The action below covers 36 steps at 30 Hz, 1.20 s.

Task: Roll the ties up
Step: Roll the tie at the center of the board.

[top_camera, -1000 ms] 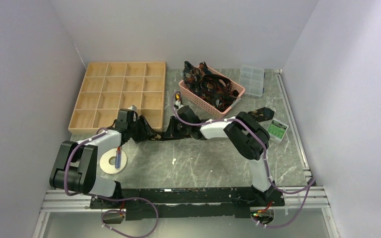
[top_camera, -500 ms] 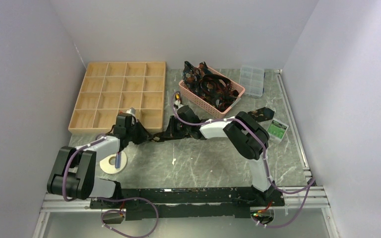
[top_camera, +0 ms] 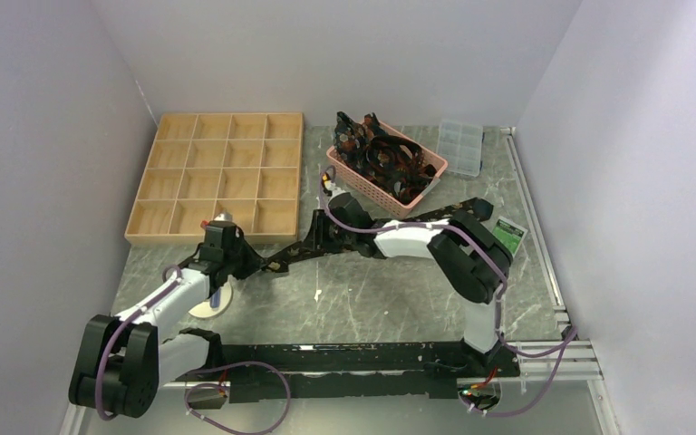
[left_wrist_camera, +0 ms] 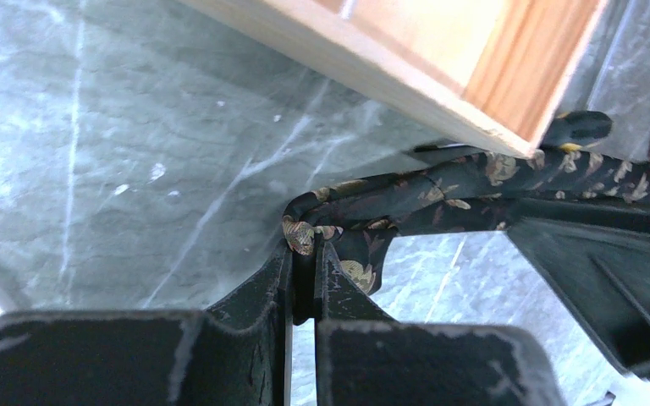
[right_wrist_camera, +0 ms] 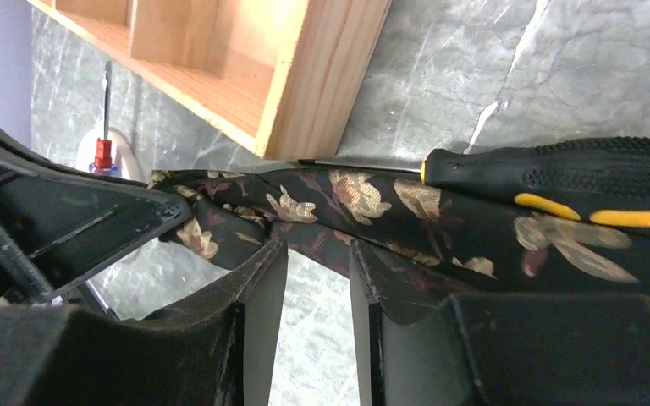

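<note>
The left gripper (left_wrist_camera: 305, 254) had just clamped shut on one end of the tie (left_wrist_camera: 440, 182) and drawn back toward the near left. The right gripper (right_wrist_camera: 317, 254) had loosened, its jaws apart, with the cloth crossing their tips unpinched. The tie lay stretched along the table between them, past the tray (top_camera: 208, 186) corner, so rolling could probably start from the left end. The tray's cells showed bare wood. Farther off, the basket (top_camera: 353, 174) held a heap of ties (top_camera: 390, 161); what the clear box (top_camera: 460, 145) held, I could not tell
</note>
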Each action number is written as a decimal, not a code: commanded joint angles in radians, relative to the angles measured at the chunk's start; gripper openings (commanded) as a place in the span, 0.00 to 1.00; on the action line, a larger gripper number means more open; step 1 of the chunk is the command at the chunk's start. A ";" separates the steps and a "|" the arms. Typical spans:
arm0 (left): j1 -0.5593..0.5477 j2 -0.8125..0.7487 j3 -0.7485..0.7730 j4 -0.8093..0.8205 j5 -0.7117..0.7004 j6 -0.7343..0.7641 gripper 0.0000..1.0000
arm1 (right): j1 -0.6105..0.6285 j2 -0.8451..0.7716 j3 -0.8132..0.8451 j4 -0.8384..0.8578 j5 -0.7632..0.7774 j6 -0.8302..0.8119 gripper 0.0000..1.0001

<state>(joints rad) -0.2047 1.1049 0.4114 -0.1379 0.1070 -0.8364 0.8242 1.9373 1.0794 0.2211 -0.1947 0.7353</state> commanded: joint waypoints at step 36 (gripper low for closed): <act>-0.026 -0.205 -0.114 -0.115 0.081 -0.046 0.03 | 0.057 -0.434 -0.457 -0.116 0.302 -0.041 0.36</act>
<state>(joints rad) -0.2337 0.8440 0.2493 -0.2668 0.2150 -0.9176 0.8791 1.5341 0.5598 0.2729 0.0521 0.7452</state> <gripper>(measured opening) 0.110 0.318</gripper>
